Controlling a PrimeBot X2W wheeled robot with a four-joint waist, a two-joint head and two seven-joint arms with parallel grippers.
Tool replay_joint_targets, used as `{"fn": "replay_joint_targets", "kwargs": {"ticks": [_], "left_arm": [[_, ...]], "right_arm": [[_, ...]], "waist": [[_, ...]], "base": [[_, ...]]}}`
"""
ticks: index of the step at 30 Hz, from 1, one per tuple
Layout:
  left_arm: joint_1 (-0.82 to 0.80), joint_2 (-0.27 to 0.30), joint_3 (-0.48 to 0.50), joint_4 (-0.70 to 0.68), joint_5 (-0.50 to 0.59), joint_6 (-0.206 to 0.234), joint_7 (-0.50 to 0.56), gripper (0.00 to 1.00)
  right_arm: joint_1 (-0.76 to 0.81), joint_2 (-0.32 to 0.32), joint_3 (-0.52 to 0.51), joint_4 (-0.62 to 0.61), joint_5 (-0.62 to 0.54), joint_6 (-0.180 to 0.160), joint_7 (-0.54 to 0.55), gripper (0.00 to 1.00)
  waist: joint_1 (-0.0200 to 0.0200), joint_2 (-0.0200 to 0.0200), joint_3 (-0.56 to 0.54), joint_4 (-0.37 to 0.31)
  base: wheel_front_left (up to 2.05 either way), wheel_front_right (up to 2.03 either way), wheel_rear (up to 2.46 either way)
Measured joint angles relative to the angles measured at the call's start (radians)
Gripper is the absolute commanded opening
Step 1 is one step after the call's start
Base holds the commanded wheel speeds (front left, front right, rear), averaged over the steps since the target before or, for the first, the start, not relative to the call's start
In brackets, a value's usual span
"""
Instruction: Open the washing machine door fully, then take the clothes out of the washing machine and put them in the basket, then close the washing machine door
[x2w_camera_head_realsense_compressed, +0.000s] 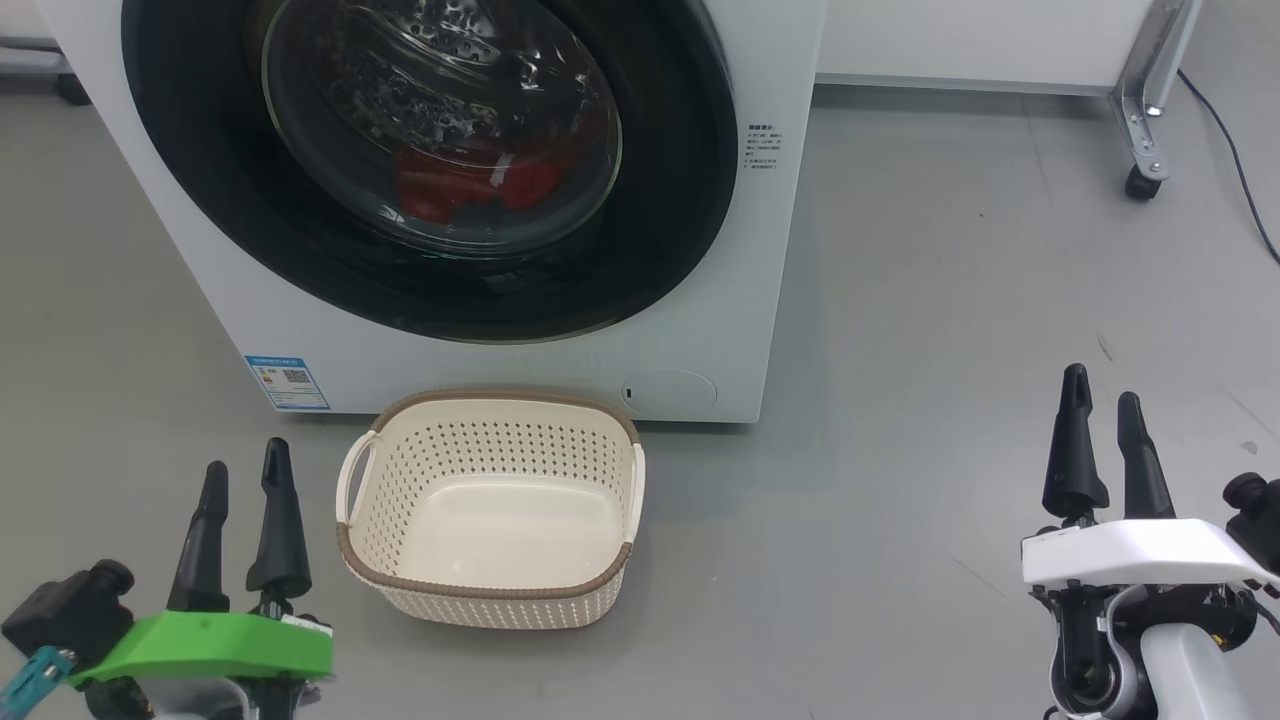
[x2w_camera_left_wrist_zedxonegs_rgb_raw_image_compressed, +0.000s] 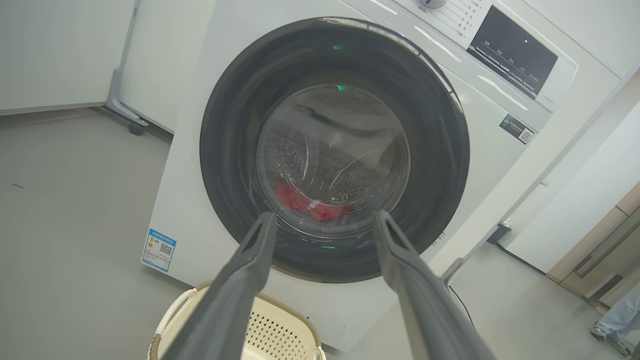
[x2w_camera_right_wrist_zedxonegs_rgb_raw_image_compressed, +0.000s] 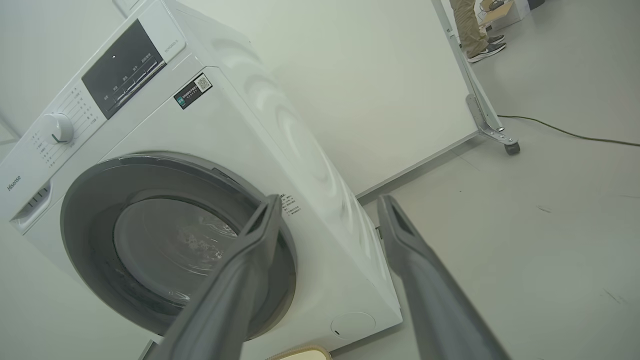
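The white washing machine (x2w_camera_head_realsense_compressed: 700, 330) stands ahead with its round black-rimmed door (x2w_camera_head_realsense_compressed: 660, 200) shut flat against the front. Through the glass I see red clothes (x2w_camera_head_realsense_compressed: 470, 185) low in the drum, also red clothes (x2w_camera_left_wrist_zedxonegs_rgb_raw_image_compressed: 300, 200) in the left wrist view. The cream basket (x2w_camera_head_realsense_compressed: 600, 590) sits on the floor just before the machine, with nothing in it. My left gripper (x2w_camera_head_realsense_compressed: 245, 470) hangs open at the lower left, beside the basket. My right gripper (x2w_camera_head_realsense_compressed: 1102, 400) is open at the lower right, well away from the machine. In the right wrist view the door (x2w_camera_right_wrist_zedxonegs_rgb_raw_image_compressed: 95, 200) also looks shut.
Grey floor lies open to the right of the machine. A wheeled metal stand leg (x2w_camera_head_realsense_compressed: 1145, 150) and a black cable (x2w_camera_head_realsense_compressed: 1240, 170) are at the far right. A person's legs (x2w_camera_right_wrist_zedxonegs_rgb_raw_image_compressed: 470, 25) stand far off behind a white panel. A shoe (x2w_camera_left_wrist_zedxonegs_rgb_raw_image_compressed: 607, 335) shows at the edge.
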Motion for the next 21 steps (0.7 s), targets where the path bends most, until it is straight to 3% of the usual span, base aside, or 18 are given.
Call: {"fn": "replay_joint_targets", "kwargs": {"ticks": [11,21], "left_arm": [[0.001,-0.001,-0.029,-0.007,0.224,0.000,-0.041,1.00],[0.002,-0.003,-0.042,-0.008,0.355,0.006,-0.068,1.00]], "right_arm": [[0.000,-0.005,0.055,-0.006,-0.211,-0.043,-0.045,1.00],[0.000,-0.009,0.100,-0.034,-0.329,-0.072,-0.076,1.00]], "waist": [[0.0000,0.0000,0.003,0.015],[0.0000,0.0001,0.012,0.030]], "base": [[0.00,0.00,0.00],[0.00,0.00,0.00]]}}
